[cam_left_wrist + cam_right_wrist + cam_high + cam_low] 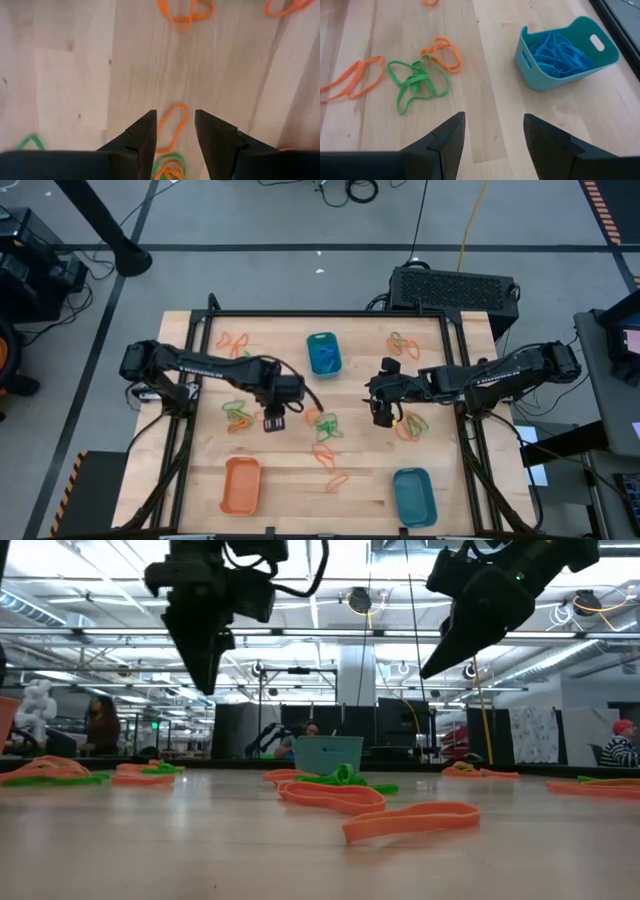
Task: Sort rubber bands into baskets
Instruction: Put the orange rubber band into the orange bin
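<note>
In the high view the left arm reaches in from the left edge of the table (200, 480), elbow bent, and its left gripper (272, 423) hangs just left of the frame's centre, pointing down. Its fingers (142, 142) stand apart with nothing between them; below the gap lies one orange band (171, 127) on the bare wood. The right arm comes in from the right edge, and the right gripper (383, 414) hovers just right of centre, its fingers (447, 137) spread wide and empty. In the low view both grippers hang well clear of the tabletop.

The rubber bands are thin loops, orange and green on the wood, lying in small tangles: upper left, left of centre, centre, upper right and right of centre. The pile is too tangled for an exact count.

There are three baskets. One teal basket (323, 353) sits at upper centre, full of blue bands (559, 54). An orange basket (241, 484) is at lower left and a second teal basket (414, 495) at lower right; neither shows any bands inside.
</note>
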Robot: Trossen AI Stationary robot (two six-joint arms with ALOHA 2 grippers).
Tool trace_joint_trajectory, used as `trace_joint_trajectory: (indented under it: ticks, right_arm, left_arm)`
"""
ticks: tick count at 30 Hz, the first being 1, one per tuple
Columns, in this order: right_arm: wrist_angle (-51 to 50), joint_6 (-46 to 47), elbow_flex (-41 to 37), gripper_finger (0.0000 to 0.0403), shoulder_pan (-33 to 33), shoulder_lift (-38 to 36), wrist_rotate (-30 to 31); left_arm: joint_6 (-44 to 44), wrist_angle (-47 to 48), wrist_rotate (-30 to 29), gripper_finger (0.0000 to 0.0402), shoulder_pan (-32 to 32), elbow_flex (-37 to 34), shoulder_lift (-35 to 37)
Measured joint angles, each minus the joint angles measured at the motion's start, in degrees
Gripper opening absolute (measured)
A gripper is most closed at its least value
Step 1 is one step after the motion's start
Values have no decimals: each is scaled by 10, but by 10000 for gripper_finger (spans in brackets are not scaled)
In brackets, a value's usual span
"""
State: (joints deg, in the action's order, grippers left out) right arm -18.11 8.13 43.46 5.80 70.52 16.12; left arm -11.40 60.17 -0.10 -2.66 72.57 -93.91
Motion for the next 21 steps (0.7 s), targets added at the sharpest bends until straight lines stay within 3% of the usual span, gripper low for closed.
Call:
trace_joint_trajectory:
  ticks: [21]
  right_arm:
    - [16,6,0,194,0,0,0]
  left_arm:
    - [-34,-196,9,141,-27,-201,-1]
